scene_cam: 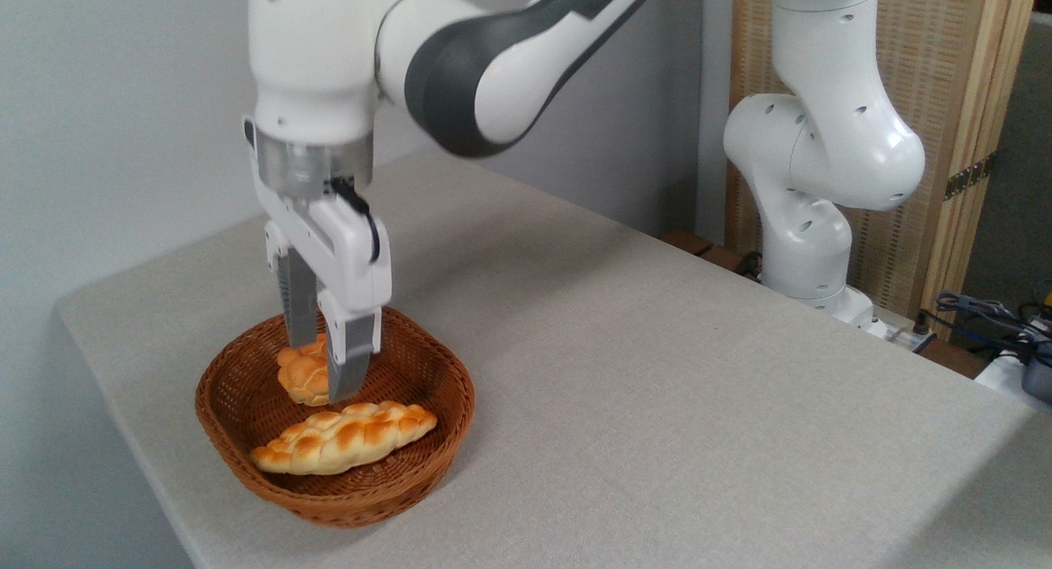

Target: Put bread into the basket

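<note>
- The bread is seen lying inside the basket, near its front rim.
- Its long side runs left to right, tipped up a little at the right.
- The gripper is held just behind and above it, by a small bun.
- The bun is not pinched.

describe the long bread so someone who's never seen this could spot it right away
Find the round wicker basket near the left end of the grey table, under the gripper. The bread lies along its front side. It is the long braided loaf with pointed ends, unlike the small round bun behind it.
</note>
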Tool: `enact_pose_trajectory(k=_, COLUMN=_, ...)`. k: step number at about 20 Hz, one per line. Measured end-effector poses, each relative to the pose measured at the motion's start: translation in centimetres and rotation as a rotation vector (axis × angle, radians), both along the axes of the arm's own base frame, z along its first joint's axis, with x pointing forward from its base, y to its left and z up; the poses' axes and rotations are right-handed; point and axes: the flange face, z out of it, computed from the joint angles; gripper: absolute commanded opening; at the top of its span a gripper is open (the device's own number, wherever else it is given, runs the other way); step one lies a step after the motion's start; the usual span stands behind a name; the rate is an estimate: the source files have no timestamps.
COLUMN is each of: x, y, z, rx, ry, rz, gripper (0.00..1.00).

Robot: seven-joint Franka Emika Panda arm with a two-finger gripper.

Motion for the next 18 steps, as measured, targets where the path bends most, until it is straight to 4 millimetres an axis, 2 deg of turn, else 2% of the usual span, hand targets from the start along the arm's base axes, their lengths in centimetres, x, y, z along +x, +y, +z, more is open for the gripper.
enact_pose_trajectory(k=3, x=-2.0, y=1.4, z=3.9, rx=0.004, ry=0.012, rz=0.011, gripper=1.0)
enact_pose_trajectory(k=6, x=-4.4, y=4.4, z=8.3, rx=0.007, ry=0.144, rz=0.025, gripper=1.0)
enact_pose_trajectory(k=8, x=-5.1, y=6.4, z=10.1, rx=0.033, ry=0.193, rz=0.042, gripper=1.0)
enact_pose_trajectory(k=10, x=-5.1, y=7.1, z=10.3, rx=0.092, ry=0.21, rz=0.045, gripper=1.0)
enact_pose_trajectory(k=18, x=-4.5, y=6.1, z=9.4, rx=0.118, ry=0.225, rz=0.025, gripper=1.0)
